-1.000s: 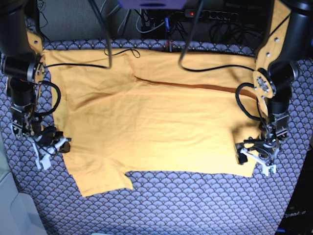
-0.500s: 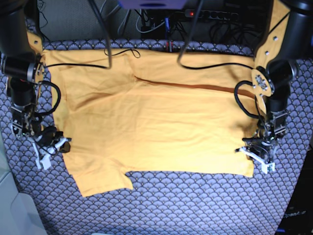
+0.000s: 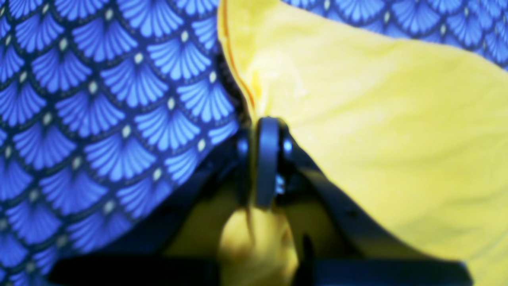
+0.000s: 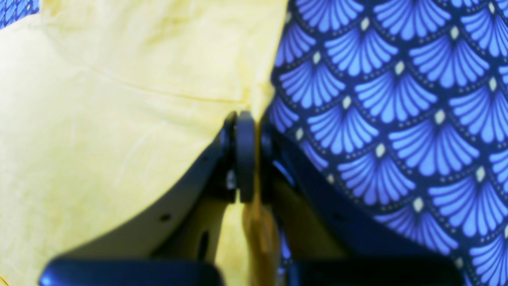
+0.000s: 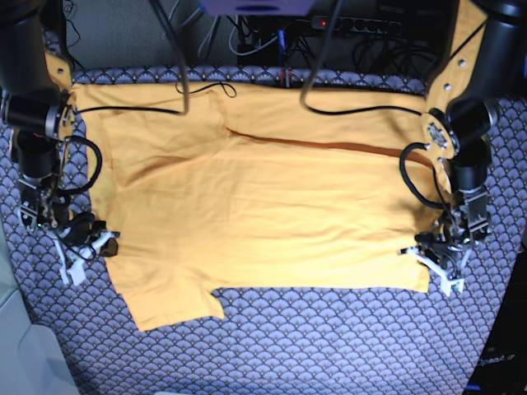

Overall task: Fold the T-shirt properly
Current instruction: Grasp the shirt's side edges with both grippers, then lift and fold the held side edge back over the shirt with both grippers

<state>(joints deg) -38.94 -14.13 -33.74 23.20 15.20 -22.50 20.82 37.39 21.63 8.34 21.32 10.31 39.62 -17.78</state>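
The T-shirt [image 5: 263, 206] lies flat on the tablecloth [image 5: 329, 346], a claw at each side edge.

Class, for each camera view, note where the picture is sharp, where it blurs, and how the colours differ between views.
Left wrist view: blue fan-patterned tablecloth fairly sharp, dark fingers and bunched yellow cotton T-shirt near the lens blurred. Right wrist view: the same, fingers soft, shirt pale and washed out. Base view: evenly sharp, shirt looks orange, cloth greyer.

No text or label can be read.
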